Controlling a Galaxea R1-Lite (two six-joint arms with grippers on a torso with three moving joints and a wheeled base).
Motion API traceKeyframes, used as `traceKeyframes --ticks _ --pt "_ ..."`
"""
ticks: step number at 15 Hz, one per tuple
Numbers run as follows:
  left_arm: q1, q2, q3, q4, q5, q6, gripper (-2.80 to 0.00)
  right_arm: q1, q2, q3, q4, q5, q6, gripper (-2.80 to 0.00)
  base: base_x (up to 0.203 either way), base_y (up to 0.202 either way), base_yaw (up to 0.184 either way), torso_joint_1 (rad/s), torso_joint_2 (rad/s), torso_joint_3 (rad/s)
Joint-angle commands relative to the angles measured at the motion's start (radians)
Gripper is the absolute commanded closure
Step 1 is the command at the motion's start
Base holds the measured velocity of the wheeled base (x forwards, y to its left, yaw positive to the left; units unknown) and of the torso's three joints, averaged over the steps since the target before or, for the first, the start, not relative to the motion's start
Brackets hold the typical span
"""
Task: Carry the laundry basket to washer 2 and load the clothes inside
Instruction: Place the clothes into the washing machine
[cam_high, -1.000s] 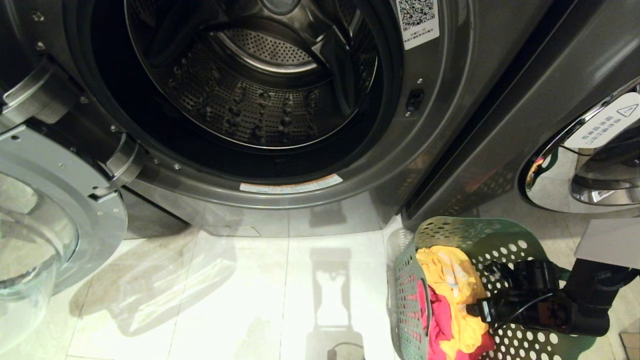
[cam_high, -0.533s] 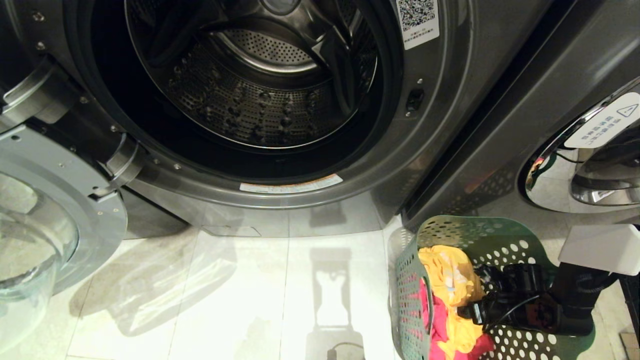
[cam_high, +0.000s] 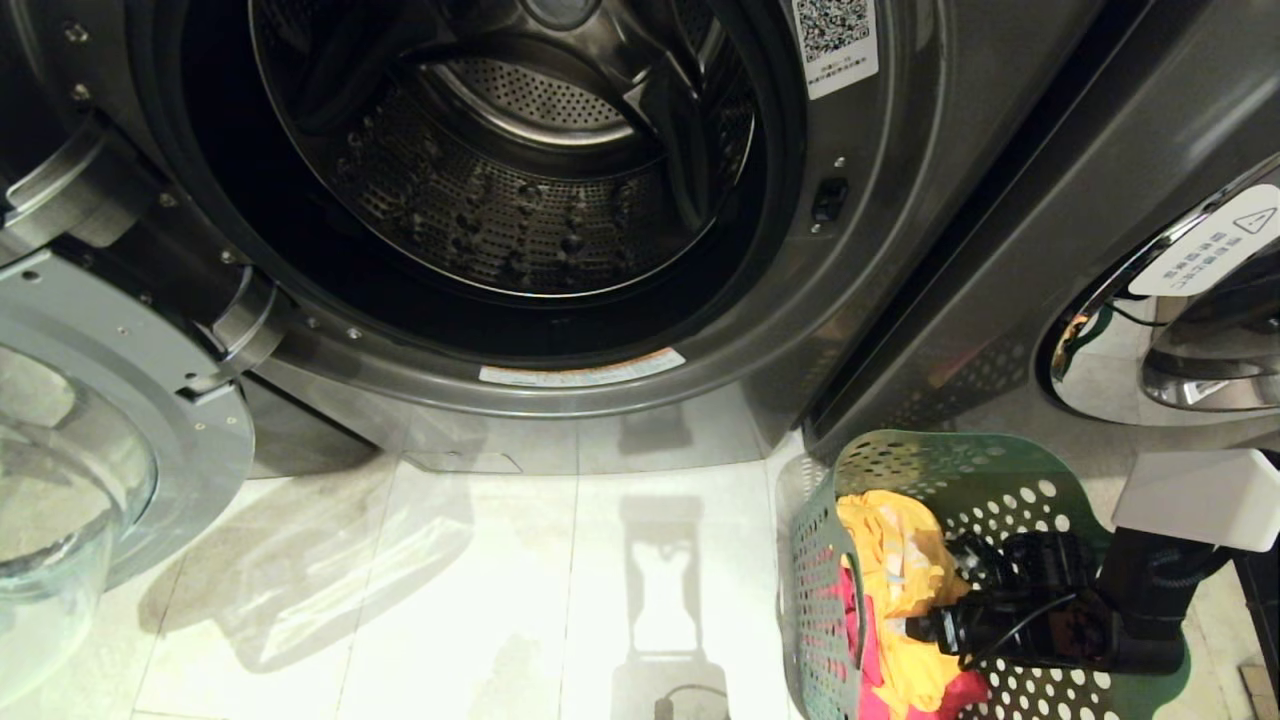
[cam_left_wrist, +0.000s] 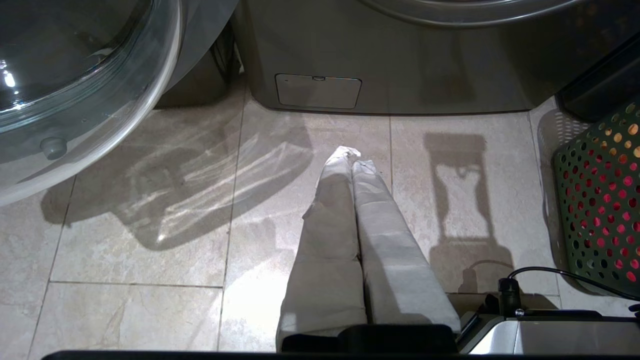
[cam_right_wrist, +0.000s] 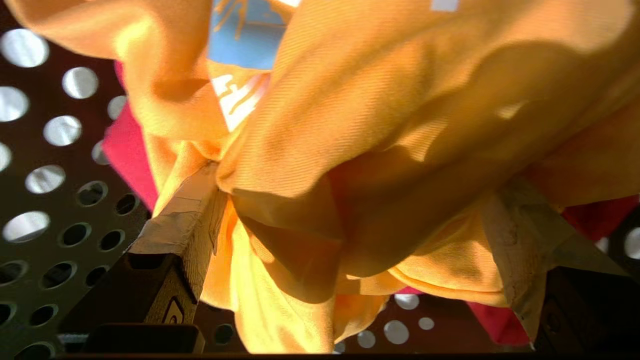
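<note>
Fingers (cam_right_wrist: 185, 210) of my right gripper (cam_right_wrist: 345, 225): spread wide, sunk into the yellow garment (cam_right_wrist: 380, 125) inside the basket (cam_high: 960, 470), not closed on it. Pink-red garment (cam_high: 878, 640): beneath the yellow. Basket: on the floor (cam_high: 450, 600), right of washer 2 (cam_high: 880, 250), door (cam_high: 110, 400) open. Left gripper (cam_left_wrist: 350, 155): fingers together, over floor.

2 washers (cam_high: 900, 250), 1 basket (cam_high: 960, 470), 2 garments (cam_high: 890, 560), 2 hands (cam_left_wrist: 352, 157).

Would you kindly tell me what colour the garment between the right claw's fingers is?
Yellow-orange cotton garment, with a blue-and-white print; the right wrist view shows it best.
</note>
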Motion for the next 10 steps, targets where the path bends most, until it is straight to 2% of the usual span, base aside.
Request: traceKeyframes --ticks 1,5,10 --pt "0.0 0.0 0.011 -0.001 0.0 -0.001 0.0 0.0 0.0 0.003 -0.003 0.031 -0.001 -2.8 0.0 0.0 0.0 0.0 0.0 0.0" --pt "0.0 0.0 0.011 -0.001 0.0 -0.001 0.0 -0.024 0.017 0.011 0.007 0.142 -0.009 -2.8 0.0 0.0 0.0 0.0 0.0 0.0" --pt "0.0 0.0 0.011 -0.001 0.0 -0.001 0.0 -0.023 0.064 0.001 0.005 0.176 -0.013 -2.8 0.0 0.0 0.0 0.0 0.0 0.0"
